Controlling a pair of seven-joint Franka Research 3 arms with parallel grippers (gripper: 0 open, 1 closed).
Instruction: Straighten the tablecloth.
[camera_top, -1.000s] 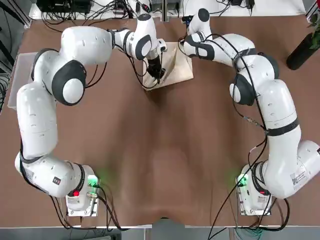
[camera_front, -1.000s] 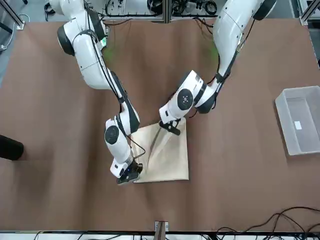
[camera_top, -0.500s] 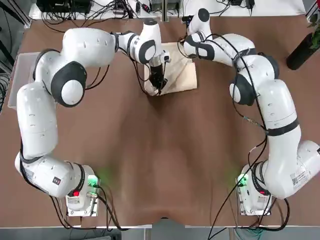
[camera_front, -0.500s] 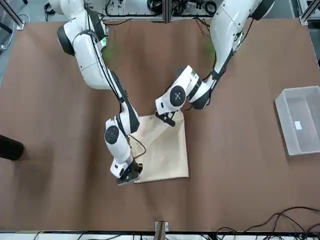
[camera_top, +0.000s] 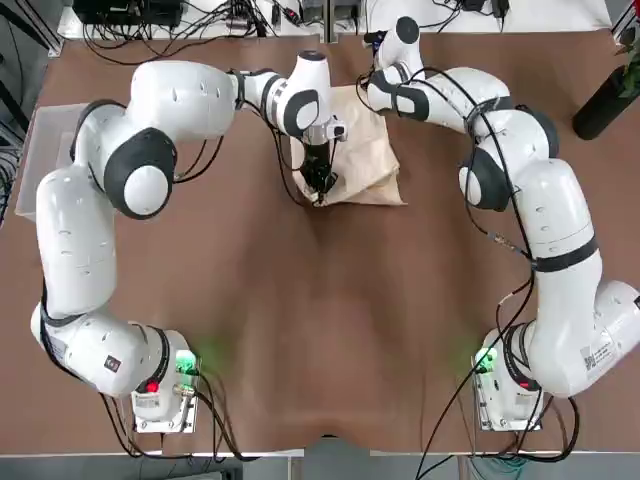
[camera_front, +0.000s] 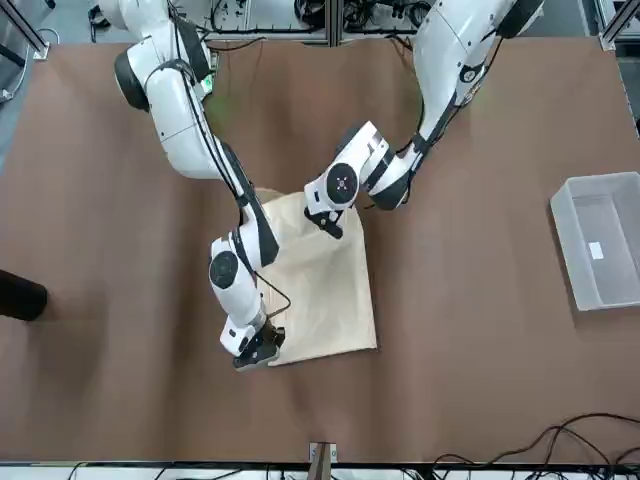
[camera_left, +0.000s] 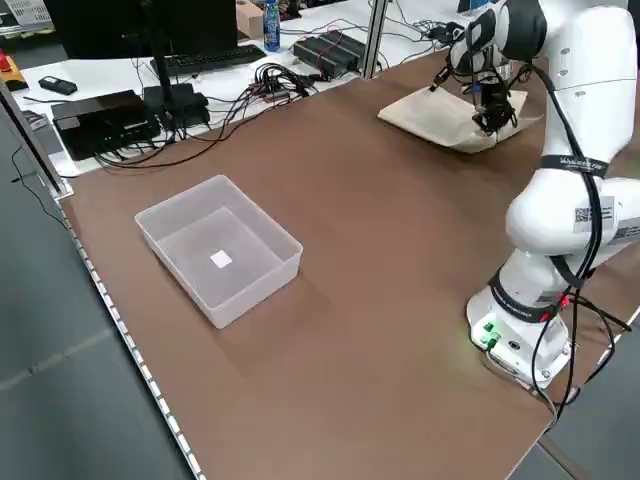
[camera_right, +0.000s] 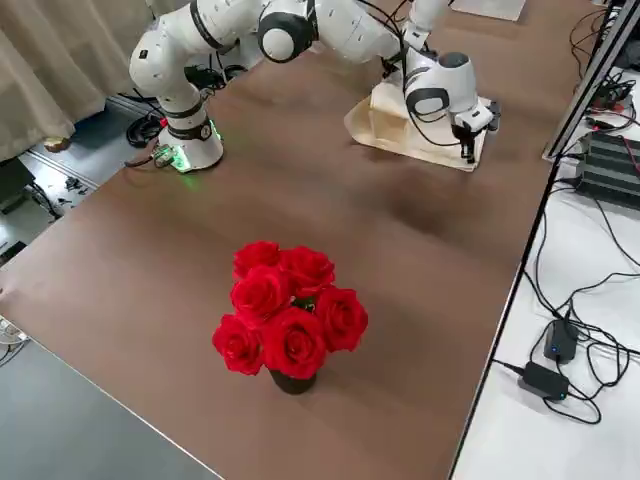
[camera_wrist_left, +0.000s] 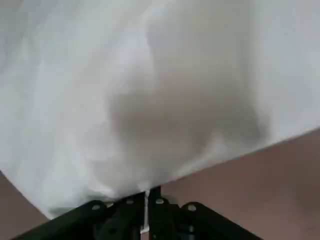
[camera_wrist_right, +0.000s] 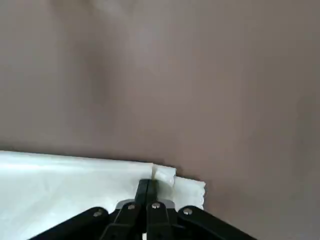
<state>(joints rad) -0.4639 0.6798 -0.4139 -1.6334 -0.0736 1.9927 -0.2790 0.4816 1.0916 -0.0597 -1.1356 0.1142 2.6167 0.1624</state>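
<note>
"Fingers (camera_wrist_left: 156, 206) of the left gripper (camera_front: 334, 230) are pinched together on an edge of the tablecloth (camera_front: 335, 300). Why there?"

"It has the side nearer the robot's bases, so a pull that way would probably draw the folds open."

"And where does the cloth lie?"

"Between the two grippers, at the far middle of the brown table covering (camera_top: 300, 330). Off-white, thin and soft, a compact folded panel with shallow creases; its near edge looks raised where the left one grips."

"What about the right gripper (camera_wrist_right: 147, 181)?"

"Over at the cloth's far side, its fingers drawn narrow at the layered corner. It seems to be holding some of that cloth, perhaps only pressing it; I cannot tell which. Either way, it likely serves as an anchor against the pull."

"Anything further right?"

"Just a dark, smooth, rounded vase (camera_top: 605, 105), well apart from the work."
</note>
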